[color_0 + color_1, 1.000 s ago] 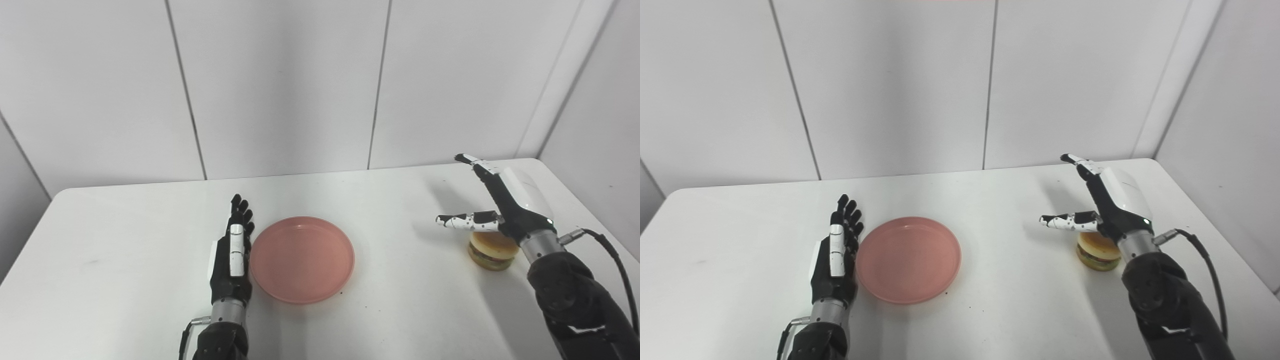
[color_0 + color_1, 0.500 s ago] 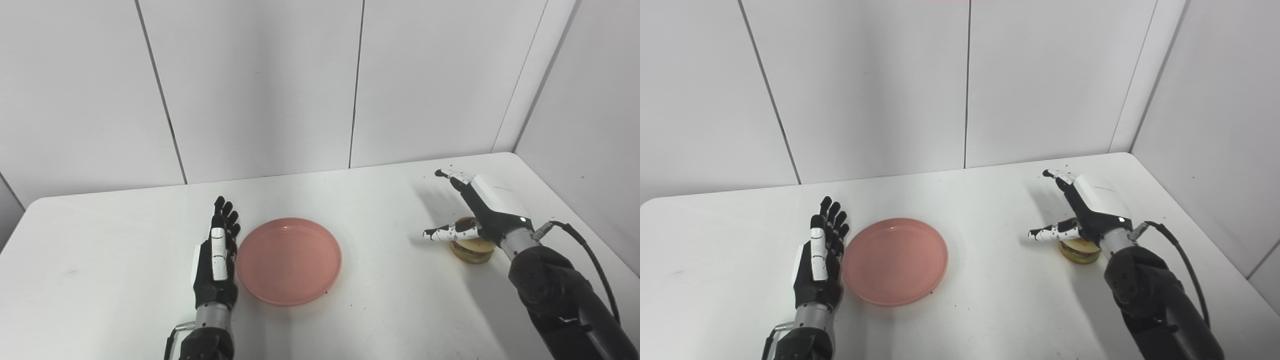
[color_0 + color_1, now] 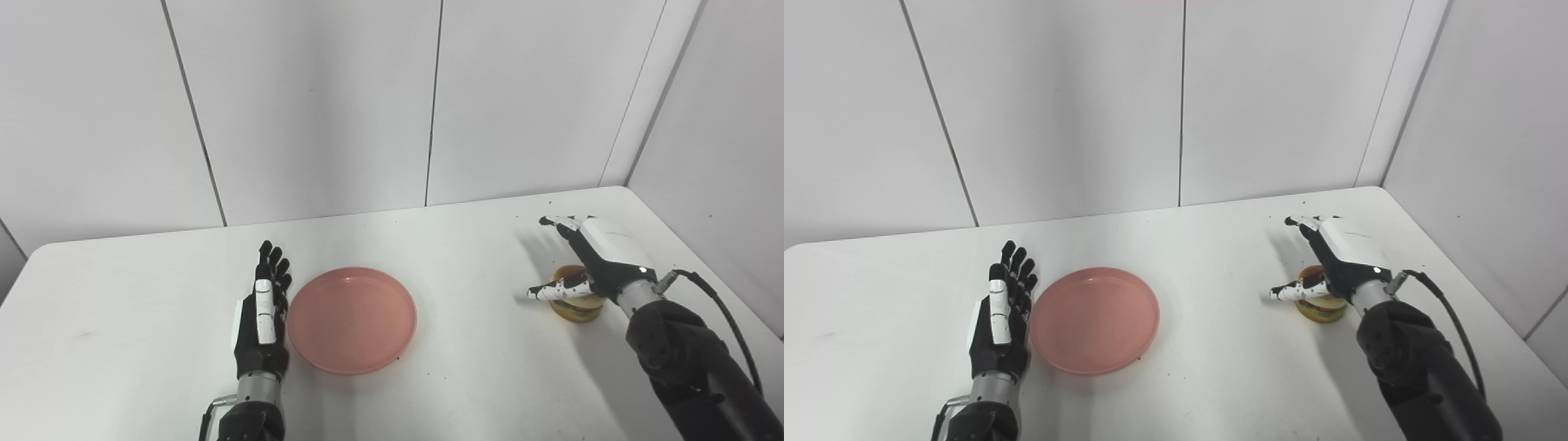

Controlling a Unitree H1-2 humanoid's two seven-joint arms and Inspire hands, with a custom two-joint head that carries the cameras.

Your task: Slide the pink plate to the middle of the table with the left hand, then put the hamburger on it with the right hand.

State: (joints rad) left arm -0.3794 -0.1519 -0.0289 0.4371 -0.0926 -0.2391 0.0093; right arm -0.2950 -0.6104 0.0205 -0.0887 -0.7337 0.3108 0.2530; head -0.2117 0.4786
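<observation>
1. The pink plate (image 3: 352, 318) is sitting flat near the middle of the tabletop (image 3: 478, 367), a little to the left of centre, with nothing lying in it.

2. The left hand (image 3: 262, 318) is resting on edge just beside the plate's left rim, its fingers (image 3: 272, 260) straight and together, gripping nothing; whether it is actually touching the rim I cannot tell.

3. The hamburger (image 3: 576, 301) is standing on the tabletop well to the right of the plate, layers stacked and upright.

4. The right hand (image 3: 591, 263) is hovering directly over the hamburger, spread wide: the thumb (image 3: 554, 290) is reaching across the near-left side of the bun while the other fingers are pointing away beyond it. It is holding nothing yet.

5. The hamburger looks like a light toy, probably smooth-skinned and a bit springy, so I am guessing it needs little force. Its rounded top looks likely to slip out of a pinch from above.

6. The safer hold seems to be around the middle band, thumb on one side and fingers opposite, low enough that the layers are lifting together.

7. The plate looks stiff and slick-bottomed, so pushing flat against its rim looks like the way to move it.
</observation>
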